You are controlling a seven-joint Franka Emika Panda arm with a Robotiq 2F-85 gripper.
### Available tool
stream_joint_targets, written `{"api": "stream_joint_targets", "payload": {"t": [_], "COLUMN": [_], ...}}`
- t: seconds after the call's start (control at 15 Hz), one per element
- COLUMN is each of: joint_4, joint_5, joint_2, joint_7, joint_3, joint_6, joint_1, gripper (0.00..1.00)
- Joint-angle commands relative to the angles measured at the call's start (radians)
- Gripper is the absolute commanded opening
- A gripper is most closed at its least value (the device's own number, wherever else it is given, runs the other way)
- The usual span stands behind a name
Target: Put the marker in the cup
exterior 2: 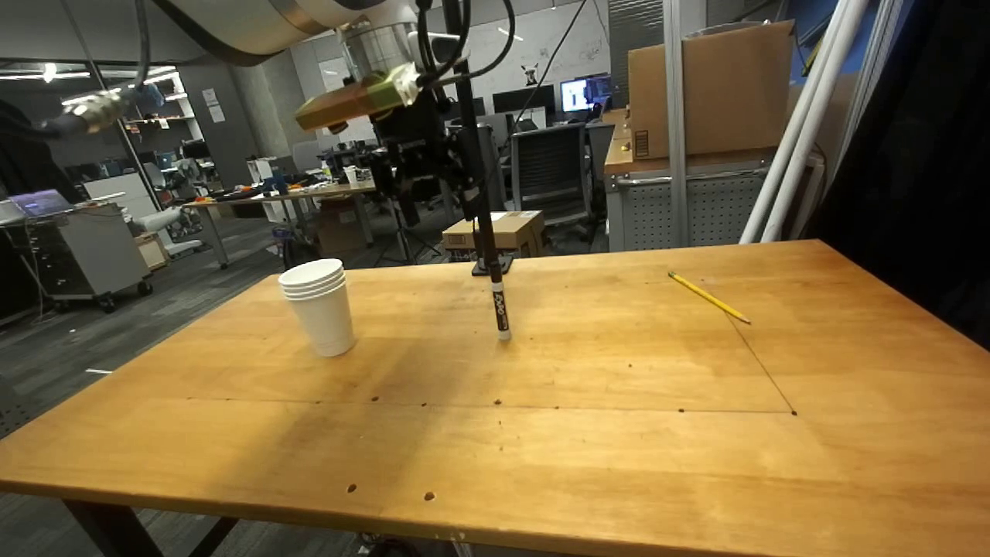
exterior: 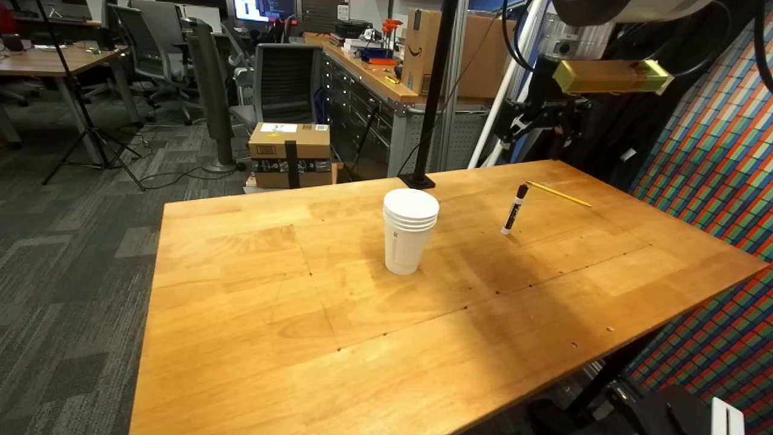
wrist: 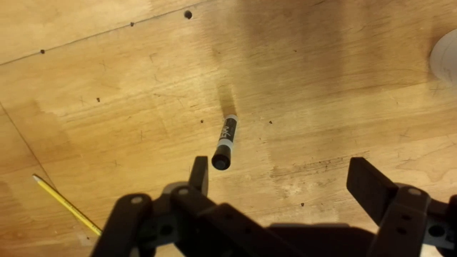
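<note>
My claw [wrist: 279, 164] is spread wide and has hold of nothing between its fingers [wrist: 199, 173]; in both exterior views it hangs clear above the bench [exterior: 259, 314]. The marker [wrist: 225, 141] seems to stand on its white end, black cap [wrist: 222, 157] upward, near the middle of the wrist view. The cup [exterior: 409, 235], in fact a nested stack showing several rims, stands upright near the centre of an exterior view; only a slice of it shows at the right edge of the wrist view.

I read the step in hand as lining up on the marker. In the wrist view the cap sits much nearer the finger at left than the one at right, so I'd shift toward the left of that frame until the gap looks even, then drop straight down. Anything balanced on so small a foot will likely topple at a brush, so I want neither finger touching before a slow, even squeeze. I'd rather take the barrel below the cap, in case the cap pulls off. The pencil [wrist: 66, 203], lower left in that view, needs no attention.
</note>
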Motion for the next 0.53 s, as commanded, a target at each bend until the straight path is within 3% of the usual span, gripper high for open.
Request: {"api": "stream_joint_targets", "payload": {"t": [0.0, 0.47], "joint_4": [0.067, 0.126], "joint_5": [-0.026, 0.006], "joint_2": [0.050, 0.144], "joint_7": [-0.079, -0.164], "joint_3": [-0.032, -0.077], "joint_6": [0.010, 0.040], "joint_1": [-0.016, -0.037], "gripper": [1.00, 1.00]}}
